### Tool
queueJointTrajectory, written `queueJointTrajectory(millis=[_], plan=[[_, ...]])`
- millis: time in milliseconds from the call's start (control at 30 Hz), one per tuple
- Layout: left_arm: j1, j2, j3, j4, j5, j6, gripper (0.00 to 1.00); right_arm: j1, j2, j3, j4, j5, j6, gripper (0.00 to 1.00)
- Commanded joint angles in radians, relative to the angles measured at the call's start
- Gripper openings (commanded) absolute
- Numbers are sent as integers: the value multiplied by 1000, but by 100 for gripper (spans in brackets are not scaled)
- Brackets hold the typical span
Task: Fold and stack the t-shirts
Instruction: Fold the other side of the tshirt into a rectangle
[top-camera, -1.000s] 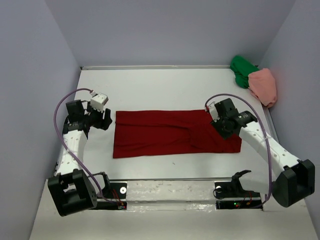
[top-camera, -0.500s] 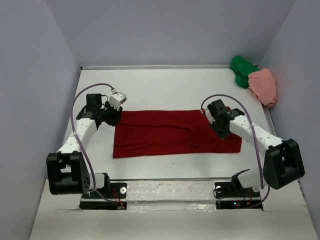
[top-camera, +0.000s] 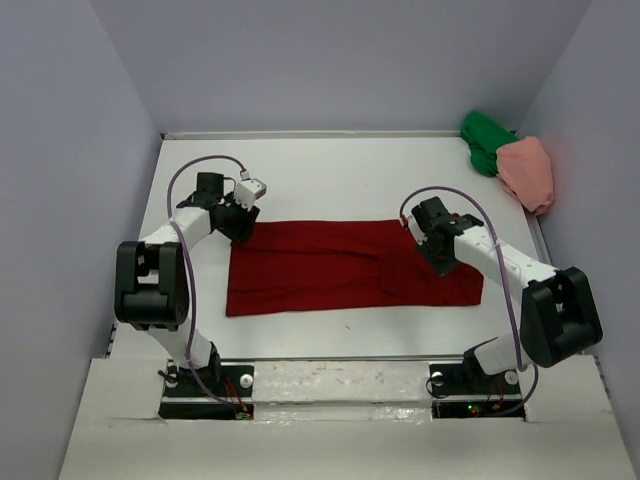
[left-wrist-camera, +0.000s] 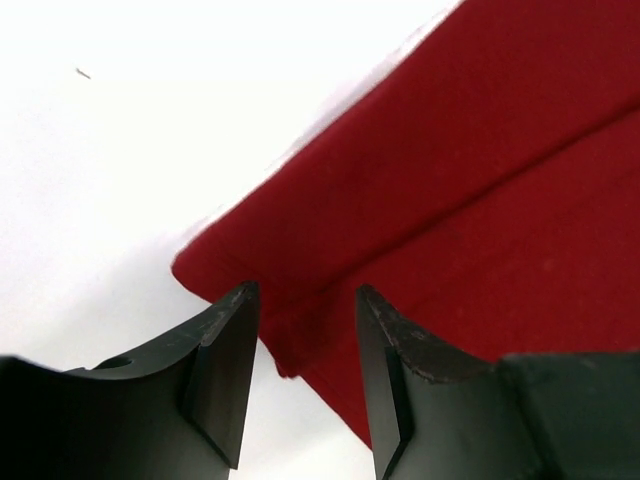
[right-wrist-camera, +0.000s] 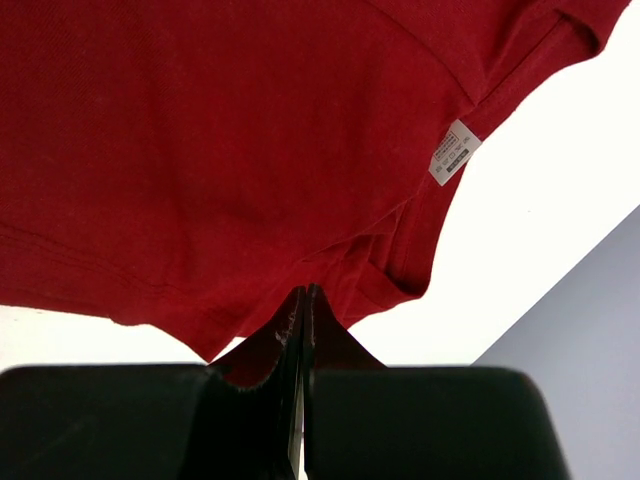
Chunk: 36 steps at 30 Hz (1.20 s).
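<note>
A t-shirt (top-camera: 340, 265) lay across the middle of the tabletop (top-camera: 330, 175), its long side running left to right. In the far right corner, well apart from it, sat a second t-shirt (top-camera: 484, 140). A third t-shirt (top-camera: 528, 172) lay just before that one and to its right, touching it. The left pincer (top-camera: 240, 222) stood at the far left corner of the t-shirt in the middle. The right pincer (top-camera: 441, 257) stood on that same t-shirt's right part.

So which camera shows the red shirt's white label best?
The right wrist view: the label sits close up on the dark red t-shirt. The top view is too distant; the left wrist shows another corner.
</note>
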Motion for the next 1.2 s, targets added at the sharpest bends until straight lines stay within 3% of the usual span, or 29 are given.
queueJointTrajectory(millis=[0, 233, 267, 367, 400, 533, 667, 1167], plan=[[-8, 41, 106, 11, -9, -6, 53, -7, -21, 1, 37, 18, -1, 0], [-30, 107, 177, -22, -21, -7, 50, -7, -4, -1, 37, 24, -1, 0], [-31, 118, 181, -29, -21, -4, 35, -7, -6, -2, 39, 27, -1, 0], [-40, 125, 185, -44, -21, 2, 29, -7, -9, -4, 37, 28, -1, 0], [-40, 125, 182, -45, -21, 2, 21, -7, -9, -4, 37, 28, -1, 0], [-47, 127, 163, -50, -24, 12, 6, -7, -10, -7, 40, 31, -1, 0], [-54, 141, 149, -53, -38, 22, 1, -7, -7, -8, 39, 35, -3, 0], [-93, 190, 139, -91, -104, 40, 0, -7, 8, -25, 45, 50, -4, 0]])
